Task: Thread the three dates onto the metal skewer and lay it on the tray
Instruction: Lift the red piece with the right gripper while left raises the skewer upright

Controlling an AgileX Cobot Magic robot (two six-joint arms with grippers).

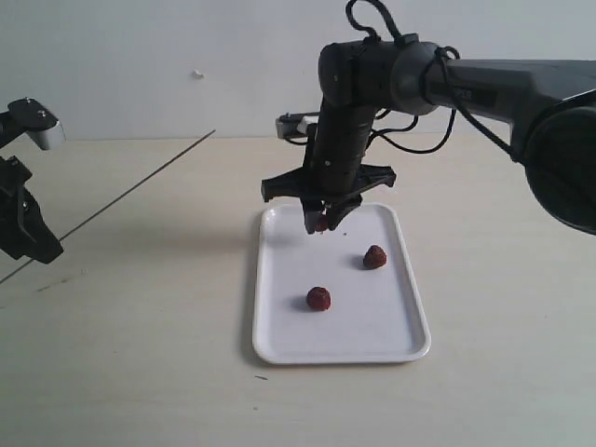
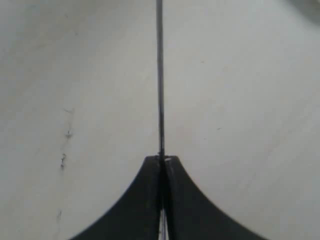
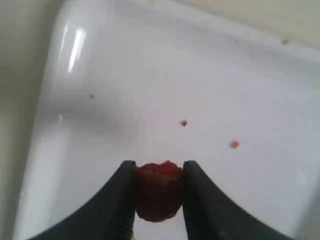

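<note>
My right gripper (image 1: pixel 322 223) hangs over the far end of the white tray (image 1: pixel 279 335), shut on one dark red date (image 3: pixel 159 190) that fills the gap between its fingers. Two more dates lie loose on the tray, one near the middle (image 1: pixel 318 298) and one toward the right rim (image 1: pixel 374 257). At the far left my left gripper (image 1: pixel 47 250) is shut on the thin metal skewer (image 1: pixel 140 188), which slants up and away over the table. In the left wrist view the skewer (image 2: pixel 160 75) runs straight out from the closed jaws.
The beige table (image 1: pixel 140 372) surrounds the tray. Small red crumbs (image 3: pixel 184 123) dot the tray floor near the held date. The right arm's dark body (image 1: pixel 484 88) reaches in from the upper right.
</note>
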